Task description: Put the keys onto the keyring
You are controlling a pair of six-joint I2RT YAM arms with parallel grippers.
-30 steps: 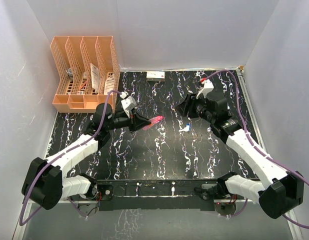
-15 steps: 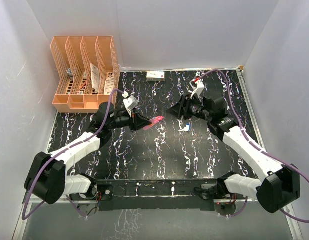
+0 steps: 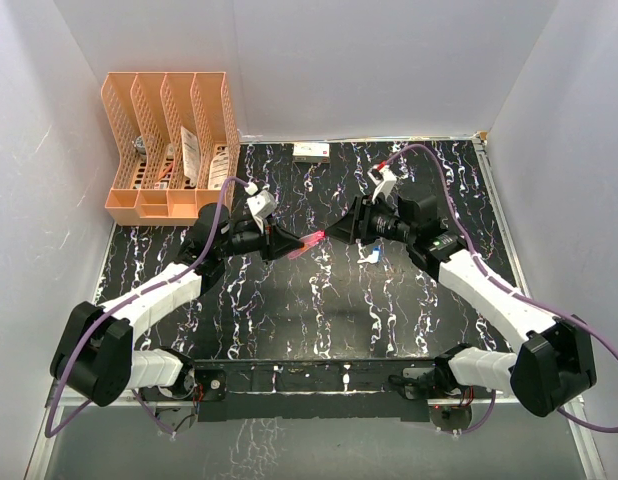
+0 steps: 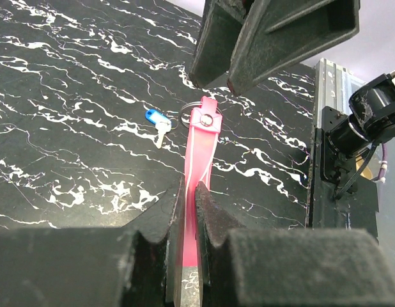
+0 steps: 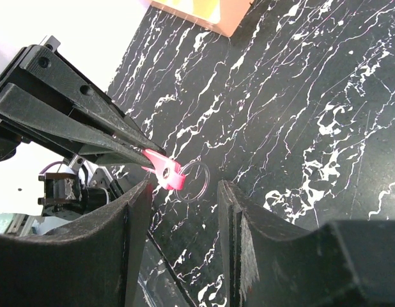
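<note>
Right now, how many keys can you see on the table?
1: a blue-headed key lies on the table, just left of the ring end of the keyring in the left wrist view. A second may be hidden under the right arm.

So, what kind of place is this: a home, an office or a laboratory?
Probably a robot test cell in a laboratory: plain white walls box in a black marbled table, and the left arm and right arm are mounted at its near edge.
</note>
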